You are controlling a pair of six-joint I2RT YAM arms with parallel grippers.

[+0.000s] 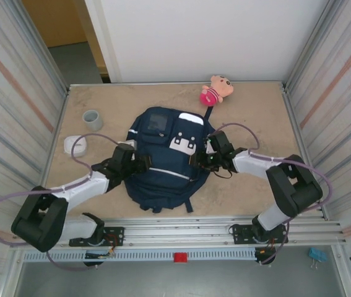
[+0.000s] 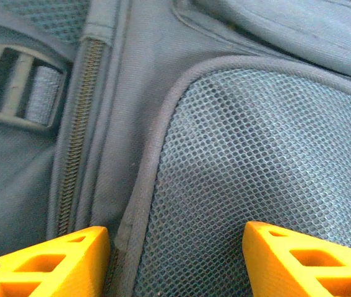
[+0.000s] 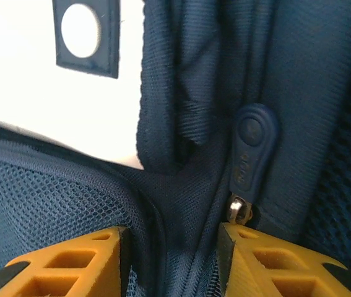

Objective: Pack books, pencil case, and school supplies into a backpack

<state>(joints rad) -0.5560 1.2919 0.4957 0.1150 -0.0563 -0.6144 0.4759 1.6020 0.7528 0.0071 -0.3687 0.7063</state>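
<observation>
The dark navy backpack lies flat mid-table, white patches up. My left gripper is at its left flank. In the left wrist view it stands open over a mesh pocket, beside a zipper and a strap buckle. My right gripper is at the pack's right flank. In the right wrist view it is part open over a ridge of backpack fabric along a zipper seam, just under the navy zipper pull. The books, pencil case and school supplies are out of view.
A pink plush toy lies at the far edge. A grey cup and a small white object sit left of the pack. Corrugated walls close both sides.
</observation>
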